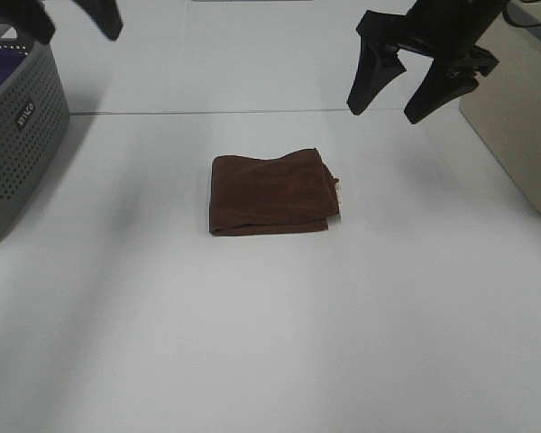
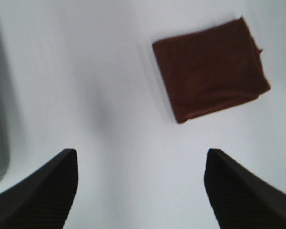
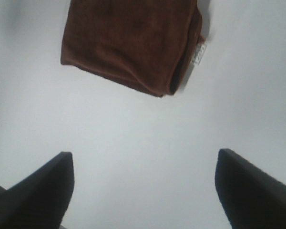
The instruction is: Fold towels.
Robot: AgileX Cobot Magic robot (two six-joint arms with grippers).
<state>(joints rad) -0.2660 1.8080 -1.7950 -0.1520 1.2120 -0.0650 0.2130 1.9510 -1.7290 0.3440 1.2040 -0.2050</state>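
The reddish-brown towel (image 1: pixel 270 193) lies folded into a compact rectangle at the middle of the white table. It also shows in the left wrist view (image 2: pixel 210 67) and in the right wrist view (image 3: pixel 131 43), where a small white label (image 3: pixel 199 52) sticks out at one edge. My right gripper (image 1: pixel 386 101) is open and empty, raised above the table behind and to the right of the towel. My left gripper (image 1: pixel 72 23) is raised at the far left edge of the exterior view, its jaws spread wide and empty in the left wrist view (image 2: pixel 140 191).
A grey perforated basket (image 1: pixel 18 135) with a purple cloth (image 1: pixel 4 68) inside stands at the left edge. A beige box (image 1: pixel 518 117) stands at the right edge. A seam in the white table (image 1: pixel 207 112) runs behind the towel.
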